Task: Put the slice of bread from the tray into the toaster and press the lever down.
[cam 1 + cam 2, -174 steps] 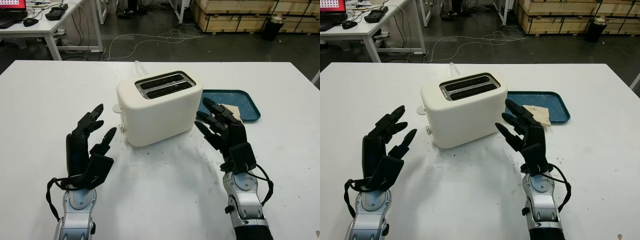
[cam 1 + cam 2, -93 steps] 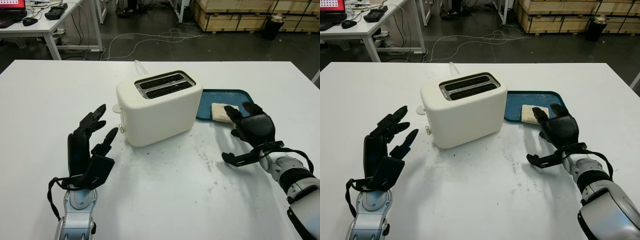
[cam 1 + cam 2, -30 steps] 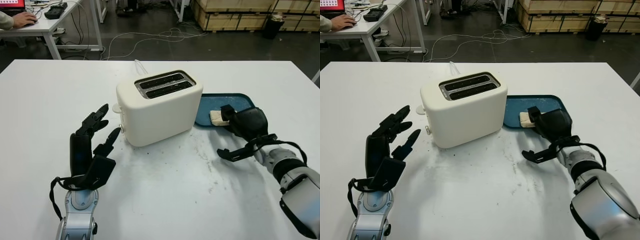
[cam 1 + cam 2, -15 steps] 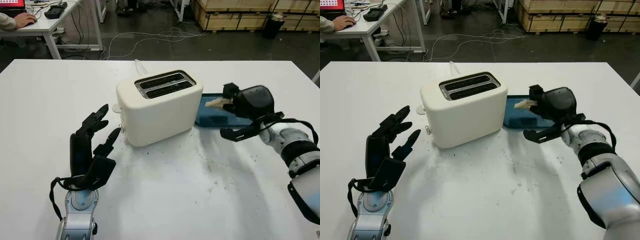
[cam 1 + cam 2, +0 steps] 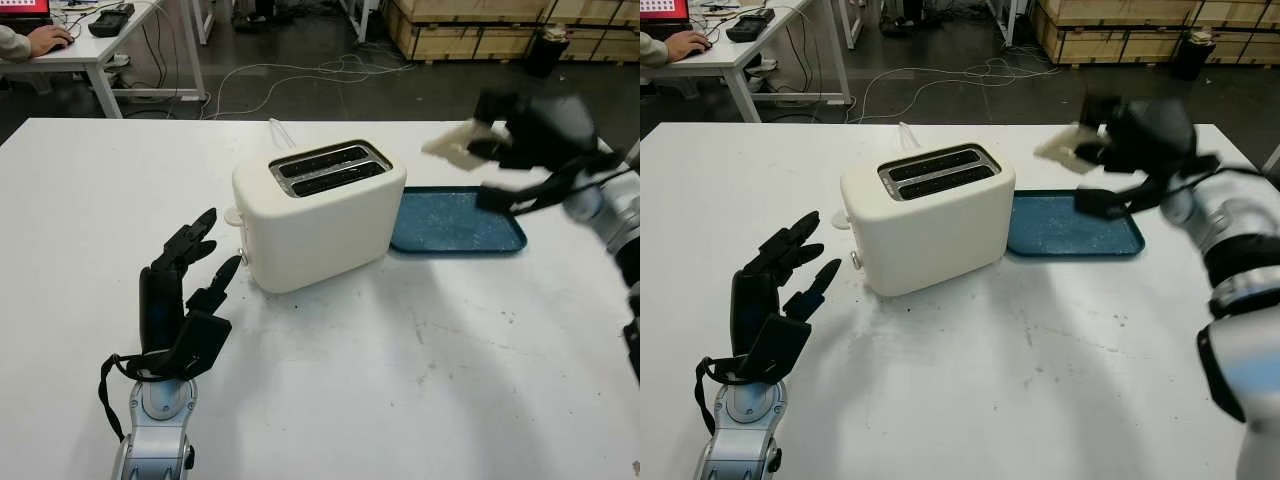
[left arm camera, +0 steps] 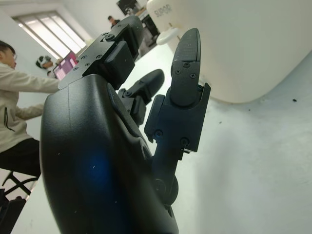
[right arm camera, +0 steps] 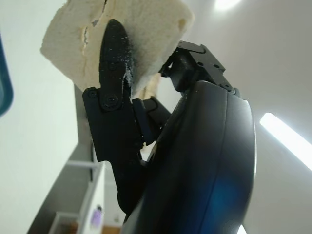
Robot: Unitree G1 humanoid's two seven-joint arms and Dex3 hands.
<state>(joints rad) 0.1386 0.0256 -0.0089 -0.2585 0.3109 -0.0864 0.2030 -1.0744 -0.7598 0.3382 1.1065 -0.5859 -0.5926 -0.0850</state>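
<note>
Hanging in the air above the blue tray point(image 5: 457, 222), the right hand point(image 5: 530, 135) pinches the slice of bread point(image 5: 455, 144) between its black fingers point(image 7: 113, 53). The slice is tilted, clear of the tray and off to the right of the toaster point(image 5: 318, 213), higher than its top. The cream toaster sits near the middle of the white desk point(image 5: 400, 380), its two slots facing up, with its lever point(image 5: 232, 216) on the end that faces the left hand. The tray lies just beside the toaster's right end. The left hand point(image 5: 180, 295) stands upright over the desk near that lever end, open and holding nothing. In the left wrist view there is grey lettering on the toaster's shell point(image 6: 158, 9), near the frame edge; I cannot read it for certain. At the far left, a person's hand point(image 5: 45, 38) rests on another desk point(image 5: 90, 50) in the background.
</note>
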